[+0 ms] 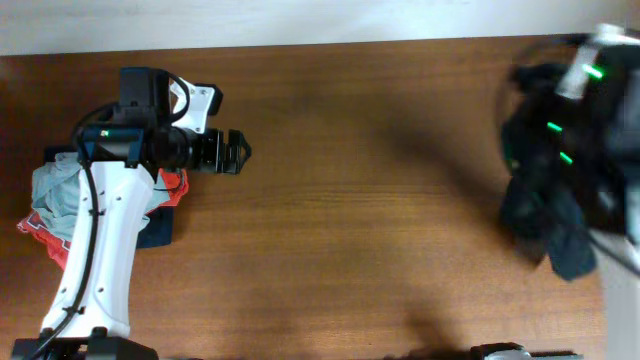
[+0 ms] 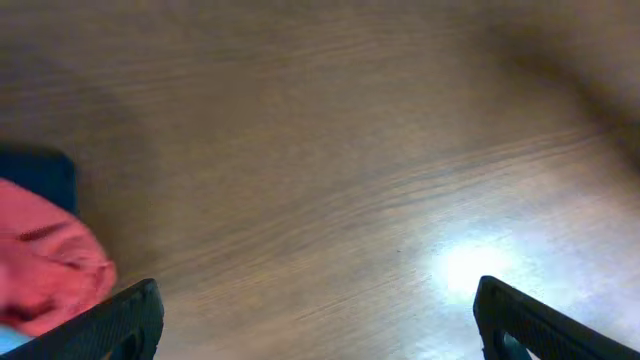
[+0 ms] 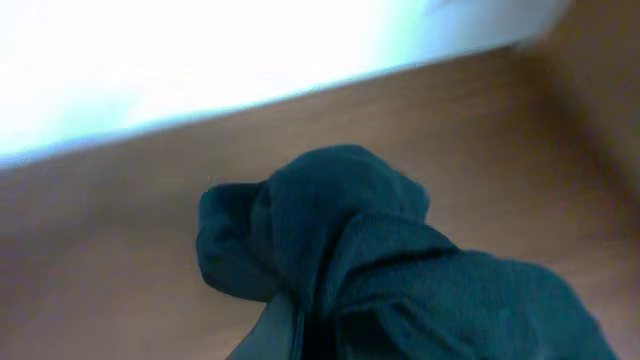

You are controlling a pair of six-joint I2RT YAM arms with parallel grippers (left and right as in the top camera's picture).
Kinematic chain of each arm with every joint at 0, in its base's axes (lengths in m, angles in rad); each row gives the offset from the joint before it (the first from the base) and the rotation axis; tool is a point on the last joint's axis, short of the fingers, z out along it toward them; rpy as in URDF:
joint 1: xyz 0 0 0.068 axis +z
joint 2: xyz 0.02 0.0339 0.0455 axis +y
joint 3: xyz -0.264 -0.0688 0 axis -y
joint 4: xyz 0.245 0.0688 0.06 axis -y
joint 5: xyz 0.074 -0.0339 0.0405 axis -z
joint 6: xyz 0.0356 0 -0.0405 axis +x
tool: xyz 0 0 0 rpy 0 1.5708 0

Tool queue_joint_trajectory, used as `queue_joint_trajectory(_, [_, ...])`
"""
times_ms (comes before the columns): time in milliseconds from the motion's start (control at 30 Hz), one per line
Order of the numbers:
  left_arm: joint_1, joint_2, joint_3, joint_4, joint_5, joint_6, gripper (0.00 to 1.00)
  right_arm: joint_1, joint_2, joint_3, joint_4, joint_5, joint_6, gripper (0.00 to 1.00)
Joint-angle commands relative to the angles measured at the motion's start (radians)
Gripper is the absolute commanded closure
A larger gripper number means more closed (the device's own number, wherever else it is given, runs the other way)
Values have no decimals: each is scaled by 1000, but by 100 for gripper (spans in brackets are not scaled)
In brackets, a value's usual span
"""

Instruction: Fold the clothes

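The black T-shirt [image 1: 548, 220] hangs bunched at the table's right edge, under my blurred right arm. In the right wrist view the dark fabric [image 3: 400, 270] fills the lower frame and hides the right gripper's fingers, which appear shut on it. No logo shows. My left gripper [image 1: 240, 152] is open and empty over bare wood at the left; its two fingertips [image 2: 315, 320] stand wide apart. A pile of other clothes lies under the left arm: grey-blue [image 1: 55, 195], red-and-white [image 1: 172, 186] and navy [image 1: 160, 228].
The brown wooden table [image 1: 350, 220] runs to a pale wall along the far edge. The red garment [image 2: 45, 265] lies at the left in the left wrist view, with navy cloth [image 2: 40, 172] behind it.
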Motion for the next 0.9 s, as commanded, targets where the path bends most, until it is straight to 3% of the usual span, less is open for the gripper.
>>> queue_joint_trajectory(0, [-4,-20,60,-2,-103,19,1,116,140,-13,-14,-198,-14,96])
queue_joint_trajectory(67, [-4,-26,77,-2,-102,19,1,186,209,-13,-18,-258,-14,89])
queue_joint_trajectory(100, [-4,-28,85,-2,-102,19,1,225,246,-13,-18,-296,-14,75])
queue_joint_trajectory(167, [-4,-30,98,-2,-102,19,1,287,296,-13,-18,-324,-14,58])
queue_joint_trajectory(233, [-4,-31,101,-1,-102,20,1,340,327,-13,-16,-308,-14,53])
queue_joint_trajectory(367, [-4,-31,101,-13,-111,27,1,364,328,-12,-18,-228,-14,51])
queue_joint_trajectory(533, [-10,-29,101,-13,-109,27,1,278,320,-12,-56,-158,-6,41])
queue_joint_trajectory(600, [-23,-23,101,-13,-109,27,1,189,334,-17,-89,-191,-3,33])
queue_joint_trajectory(867, [-69,8,101,-8,-111,27,1,77,466,-80,-147,-311,13,32])
